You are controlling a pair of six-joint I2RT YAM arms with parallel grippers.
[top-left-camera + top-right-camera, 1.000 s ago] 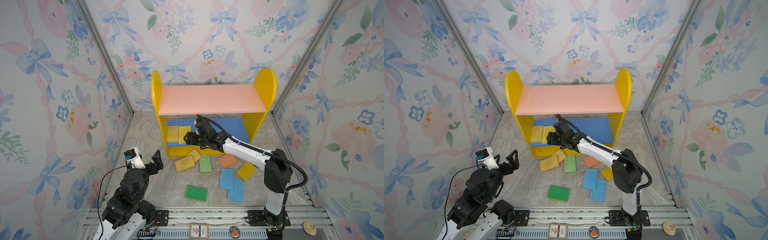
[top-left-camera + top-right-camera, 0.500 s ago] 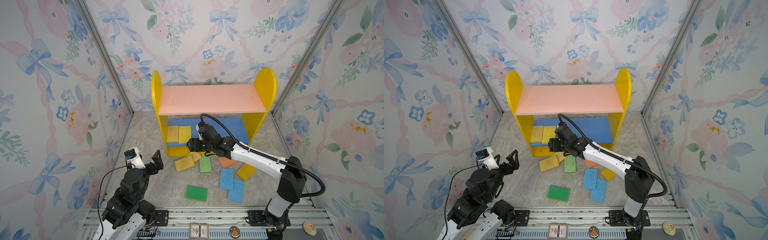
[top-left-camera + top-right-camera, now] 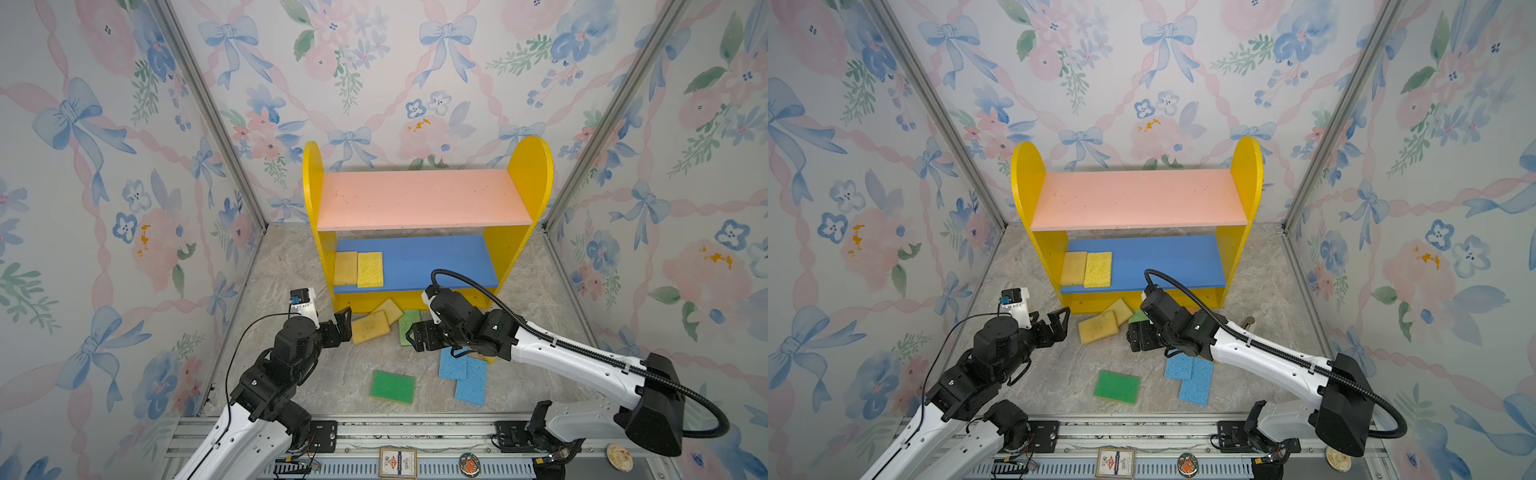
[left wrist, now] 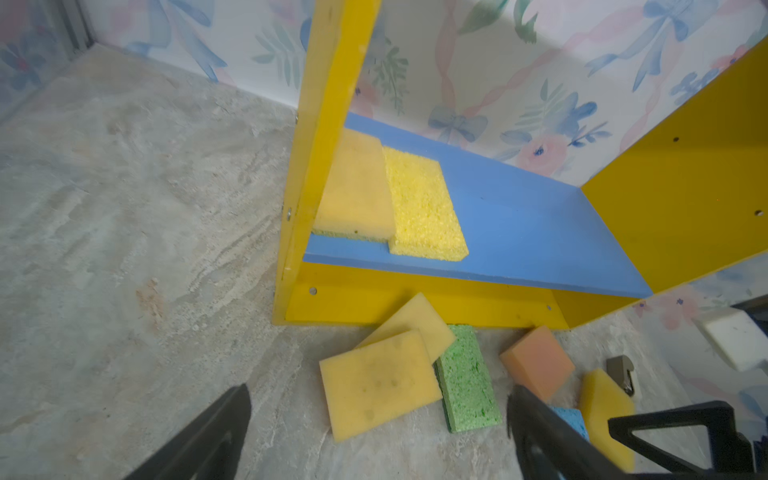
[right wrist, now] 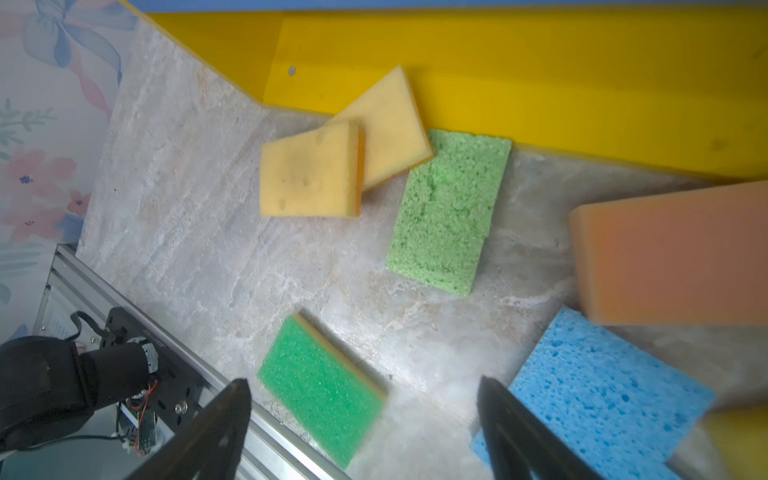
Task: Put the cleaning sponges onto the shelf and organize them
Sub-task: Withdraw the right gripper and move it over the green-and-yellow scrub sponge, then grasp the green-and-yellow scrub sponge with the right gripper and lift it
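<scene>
The shelf (image 3: 422,199) stands at the back. Two yellow sponges (image 3: 358,268) lie side by side at the left end of its blue lower board (image 3: 436,257). On the floor in front lie two overlapping yellow sponges (image 3: 372,326), a light green one (image 5: 446,212), a dark green one (image 3: 392,386), two light blue ones (image 3: 463,372), an orange one (image 4: 538,361) and another yellow one (image 4: 606,411). My left gripper (image 3: 343,326) is open just left of the overlapping yellow pair. My right gripper (image 3: 417,338) hangs open and empty above the light green sponge.
Floral walls close in on the left, right and back. A metal rail (image 3: 415,428) runs along the front edge of the floor. The right arm (image 3: 561,353) stretches over the orange and yellow sponges at the right.
My right gripper has pulled back out of the shelf's lower tier to above the floor sponges and opened wider. My left gripper has shifted right toward the overlapping yellow sponges.
</scene>
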